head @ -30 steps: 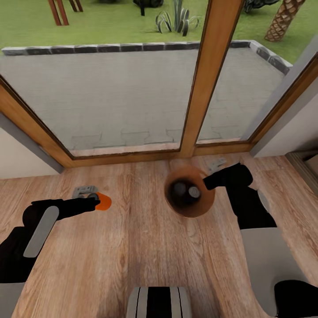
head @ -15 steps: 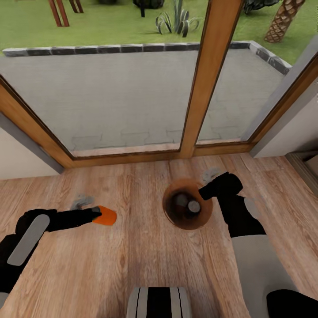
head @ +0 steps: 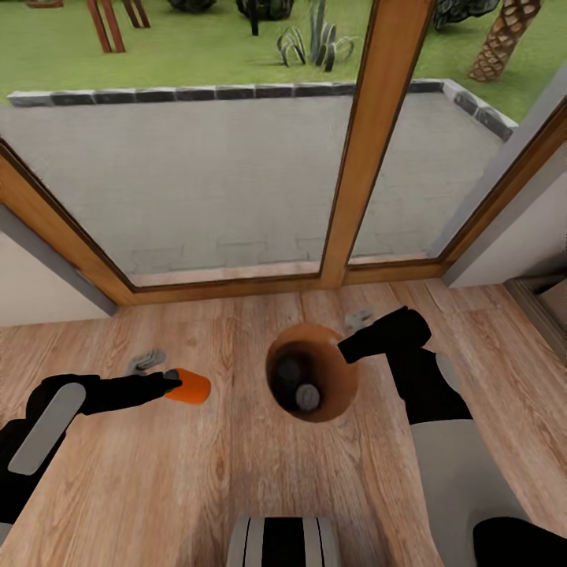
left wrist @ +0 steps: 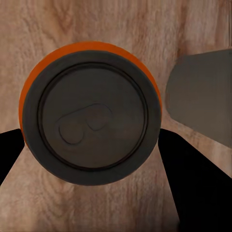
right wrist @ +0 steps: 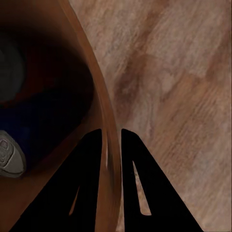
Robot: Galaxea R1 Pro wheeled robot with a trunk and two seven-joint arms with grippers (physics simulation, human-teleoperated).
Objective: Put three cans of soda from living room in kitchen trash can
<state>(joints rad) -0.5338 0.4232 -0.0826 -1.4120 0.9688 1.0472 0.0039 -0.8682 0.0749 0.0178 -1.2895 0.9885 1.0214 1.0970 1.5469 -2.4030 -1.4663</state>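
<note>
At the left of the head view, the left gripper (head: 169, 383) is reaching out over the light wood plank floor (head: 205, 480) and gripping an orange soda can (head: 189, 386), which is lying sideways at the fingertips. In the left wrist view the orange can (left wrist: 89, 116) is facing the camera end-on, its dark grey top with the pull tab showing, and the two black fingers (left wrist: 193, 179) are pressing in on either side of it, so the claw is clenched around the can.

Toward the middle, the trash can (head: 335, 394) is tilting above the floor, its brown inside open to the head camera. Two cans are sitting in its bottom: a dark one (head: 290, 370) and one with a silvery top (head: 308, 397).

At the right, the right gripper (head: 346, 349) is pinching the bin's rim. The right wrist view is showing the thin brown rim (right wrist: 104, 121) running between the two black fingers (right wrist: 89, 183), one inside and one outside the wall, clamped on it.

Beyond the floor, wood-framed glass doors (head: 362, 150) are looking out on a grey paved patio (head: 220, 165) and grass.
</note>
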